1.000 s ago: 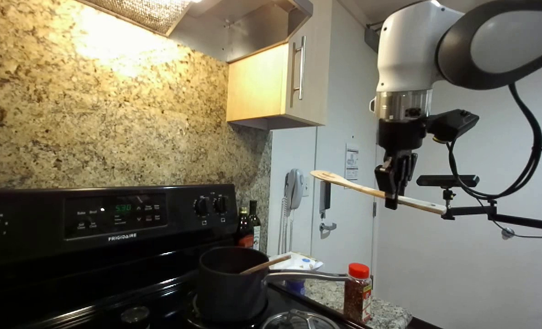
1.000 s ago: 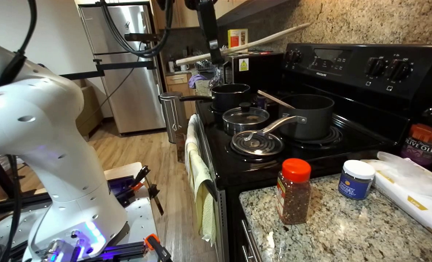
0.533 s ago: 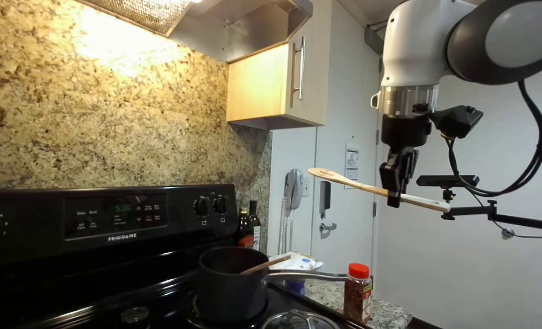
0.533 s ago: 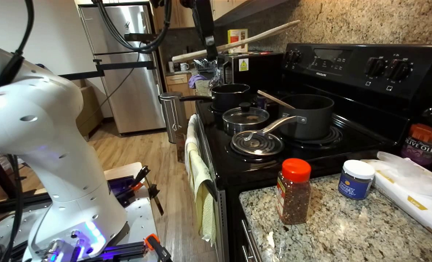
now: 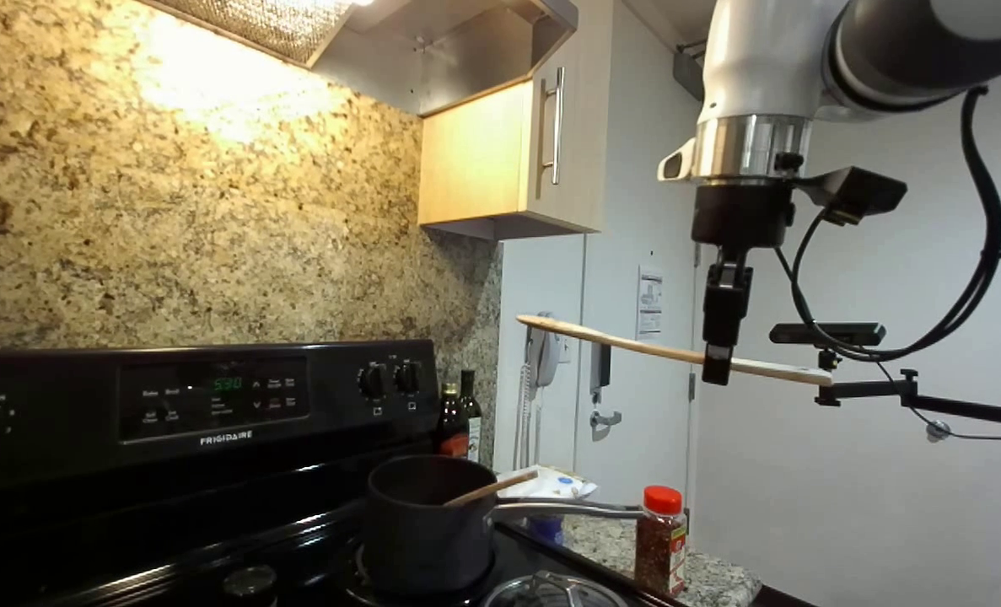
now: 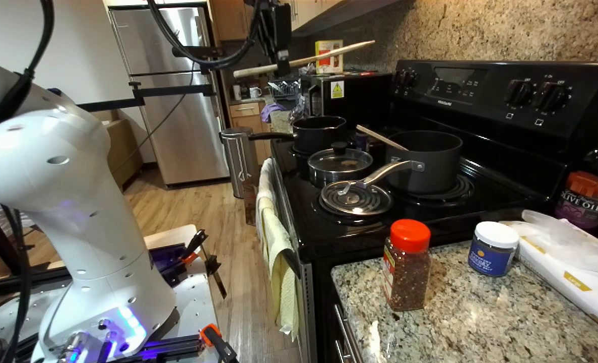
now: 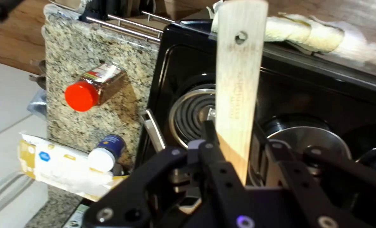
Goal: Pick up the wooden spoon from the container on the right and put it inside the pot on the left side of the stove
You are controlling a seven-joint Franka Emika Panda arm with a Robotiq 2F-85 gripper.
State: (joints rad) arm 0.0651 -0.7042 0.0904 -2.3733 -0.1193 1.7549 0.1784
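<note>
The long pale wooden spoon (image 5: 626, 341) is pinched in my gripper (image 5: 719, 362), which is shut on it along the handle, high above the stove (image 6: 480, 96). Its bowl end tilts slightly up toward the back wall. In the wrist view the flat handle end of the spoon (image 7: 238, 72) passes between the fingers (image 7: 210, 133). The pot on the left side is the dark one with a black handle (image 6: 319, 133), at the far end in an exterior view. Nearer stands a larger steel-handled pot (image 6: 424, 164), seemingly the container on the right, with another wooden handle (image 6: 379, 136) leaning out.
A pan with a glass lid (image 6: 340, 161) sits at the stove's front. On the granite counter are a red-capped spice bottle (image 6: 407, 267), a blue jar (image 6: 492, 249) and a white packet (image 6: 566, 272). A towel (image 6: 278, 257) hangs on the oven front. A cabinet (image 5: 483, 160) juts out above.
My gripper has turned about its upright axis, swinging the spoon with it. In both exterior views the spoon's bowl end has moved left. The grip is unchanged; pots and bottles have stayed put.
</note>
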